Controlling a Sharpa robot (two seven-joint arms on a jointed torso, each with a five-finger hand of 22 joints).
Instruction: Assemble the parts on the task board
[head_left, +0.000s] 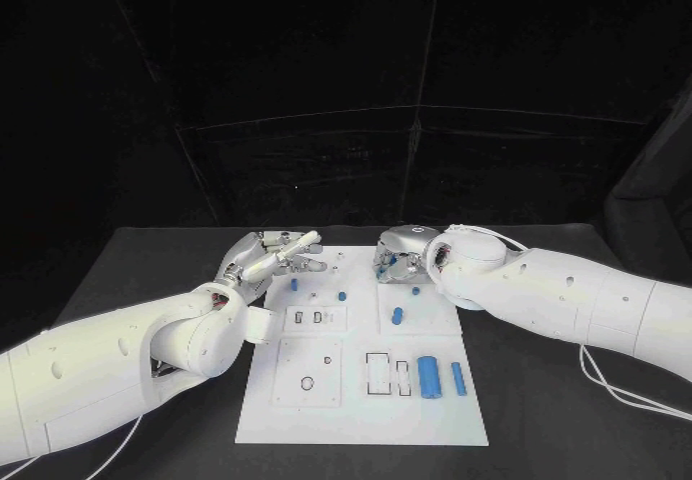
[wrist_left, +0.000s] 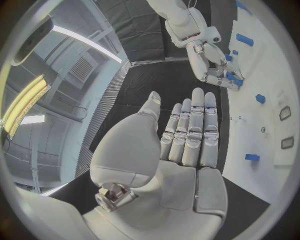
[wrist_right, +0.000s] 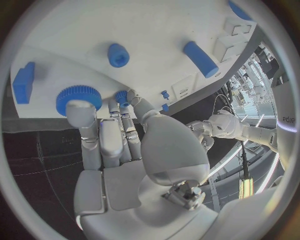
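Note:
The white task board (head_left: 361, 420) lies in the middle of the table. My right hand (head_left: 401, 255) is at the board's far end, fingers pointing down. In the right wrist view one fingertip (wrist_right: 79, 111) rests on a blue gear (wrist_right: 75, 94) standing on the board (wrist_right: 94, 25), and the thumb is beside a small blue peg (wrist_right: 122, 96). My left hand (head_left: 271, 258) hovers at the board's far left corner, its palm (wrist_left: 187, 135) flat, fingers straight and together, holding nothing. Blue cylinders (head_left: 428, 375) lie at the near right.
Other blue parts stand on the board: a peg (head_left: 293, 284), another (head_left: 342, 295), a short bar (head_left: 397, 316), a thin rod (head_left: 459, 378). Empty slots (head_left: 378, 372) are cut into the board's near half. Black table (head_left: 562, 440) surrounds the board.

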